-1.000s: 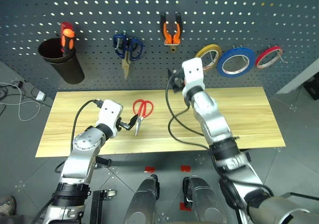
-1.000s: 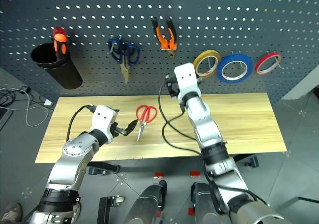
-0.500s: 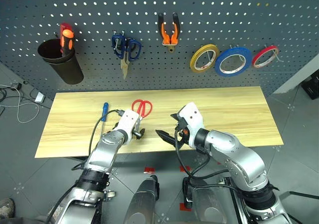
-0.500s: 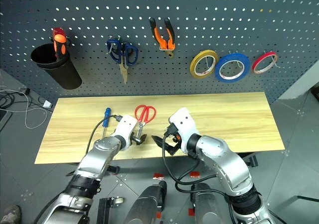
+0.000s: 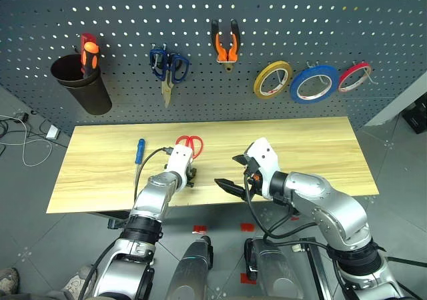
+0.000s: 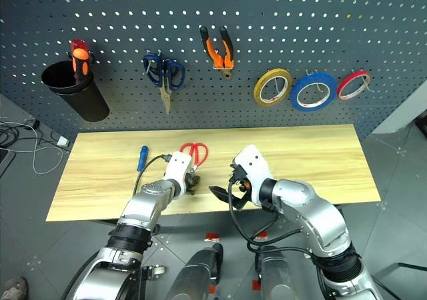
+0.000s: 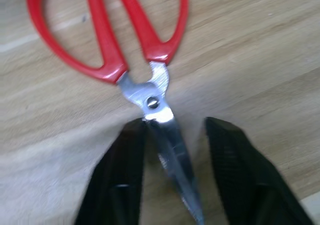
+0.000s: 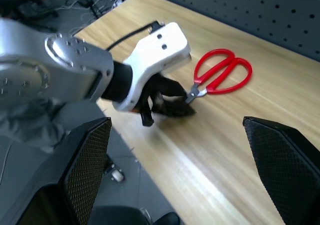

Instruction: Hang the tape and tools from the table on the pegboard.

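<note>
Straddling scissors (image 7: 131, 45) blades, table (image 5: 320, 147) edge near

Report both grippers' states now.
Left gripper: closing around the red-handled scissors' metal blades, gap remaining on one side.
Right gripper: open, empty.

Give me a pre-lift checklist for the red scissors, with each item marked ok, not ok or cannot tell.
1. Left gripper astride the red-handled scissors' blades: ok, one finger on each side.
2. Grip closed on the blades: not ok, one finger stands apart from them.
3. Scissors lying flat on the table: ok.
4. Right gripper clear of the scissors: ok, open, off to the side.
5. Free hook on the pegboard: cannot tell.
6. Blue-handled screwdriver out of the way: ok.
</note>
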